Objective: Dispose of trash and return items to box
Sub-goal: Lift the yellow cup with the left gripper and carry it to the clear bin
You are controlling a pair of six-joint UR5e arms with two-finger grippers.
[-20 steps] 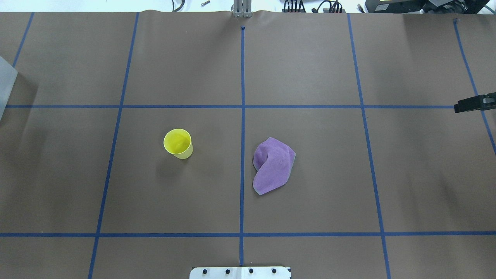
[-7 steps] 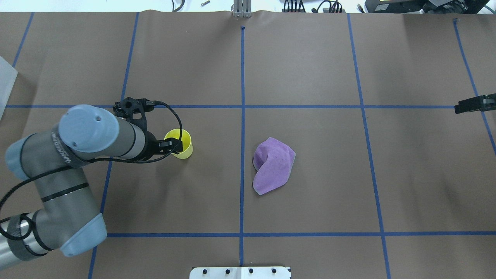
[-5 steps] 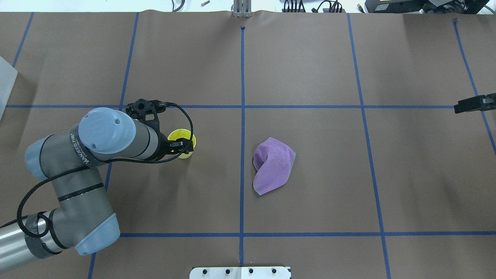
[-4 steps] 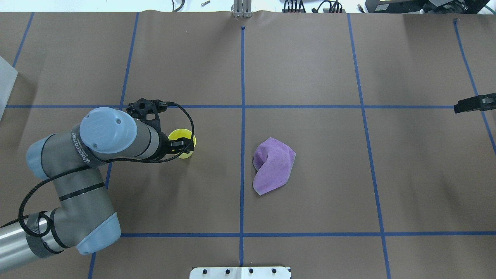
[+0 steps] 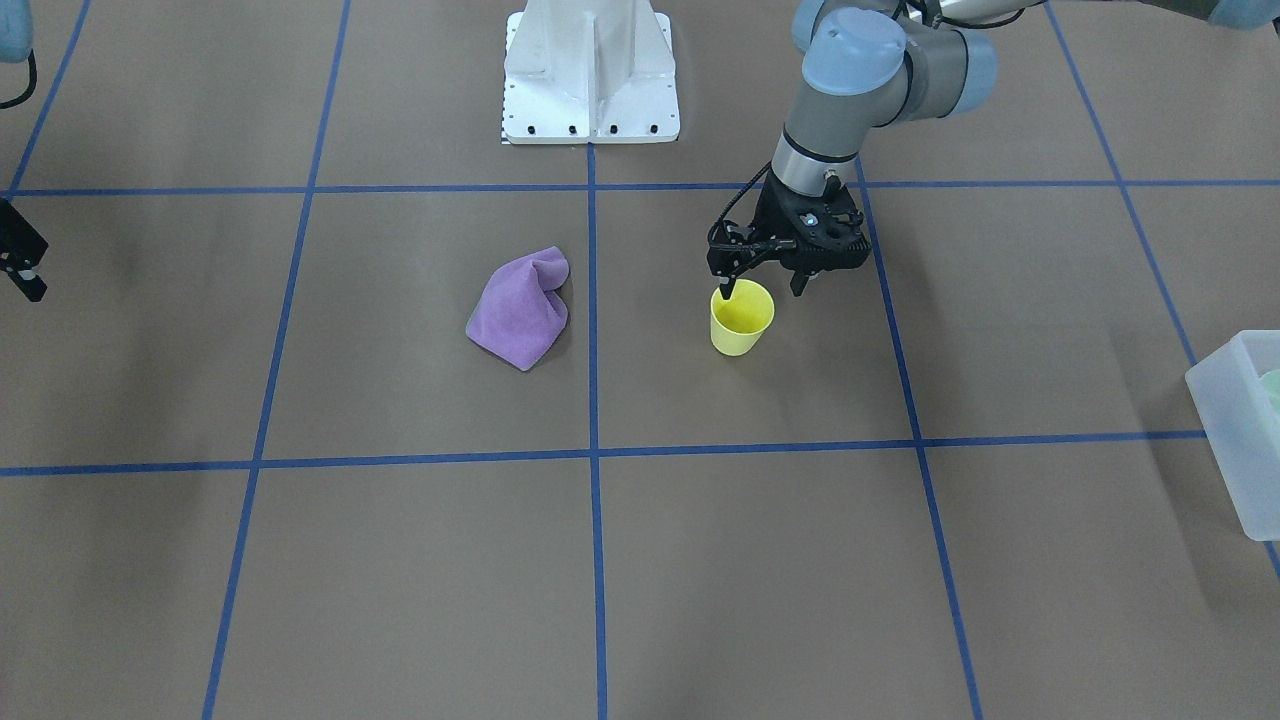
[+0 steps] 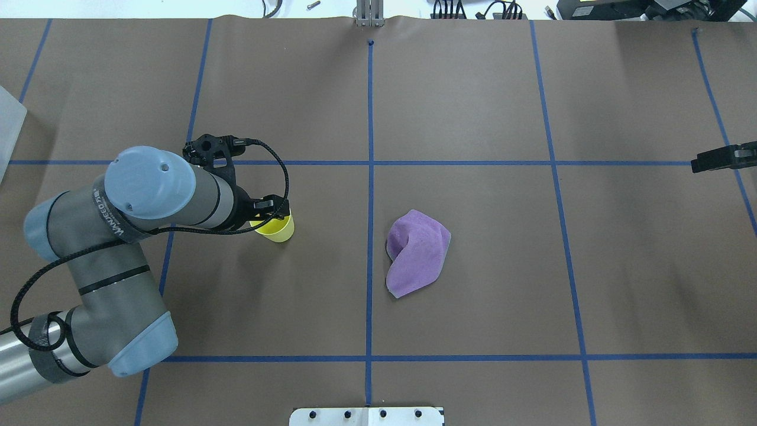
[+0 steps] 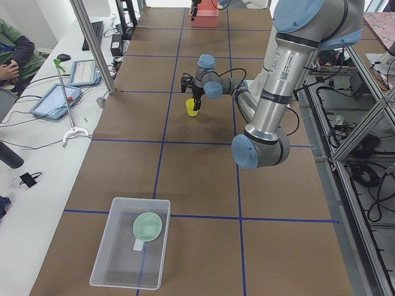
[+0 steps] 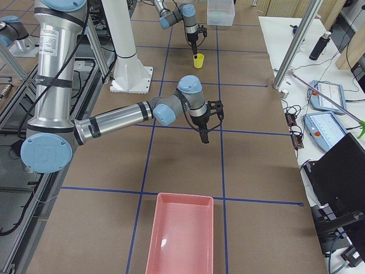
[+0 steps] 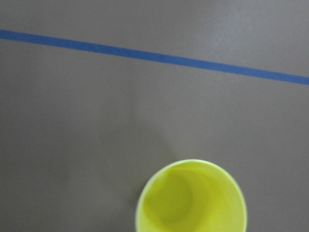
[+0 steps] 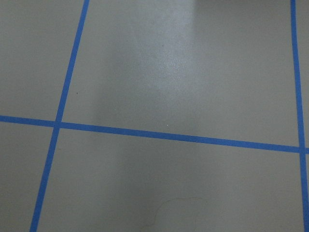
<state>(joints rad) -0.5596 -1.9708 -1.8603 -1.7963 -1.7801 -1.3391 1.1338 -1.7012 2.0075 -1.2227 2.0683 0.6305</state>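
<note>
Left claw [image 5: 763, 288] gapes wide over the yellow cup [image 5: 741, 318]. The bowl [image 7: 148, 226] lies inside the box [image 7: 123, 262], far toward the cup's 9 o'clock overhead. The right claw is [image 6: 701, 164] spread wide too.

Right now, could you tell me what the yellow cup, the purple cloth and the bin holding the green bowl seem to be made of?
Yellow cup: probably thin plastic, smooth with a soft sheen inside.
Purple cloth: soft fabric, likely microfibre; matte, nappy, folded on itself.
Bin: frosted translucent plastic; the table shows through its walls.
Bowl: glossy, plastic or glazed ceramic, cannot tell which.
</note>
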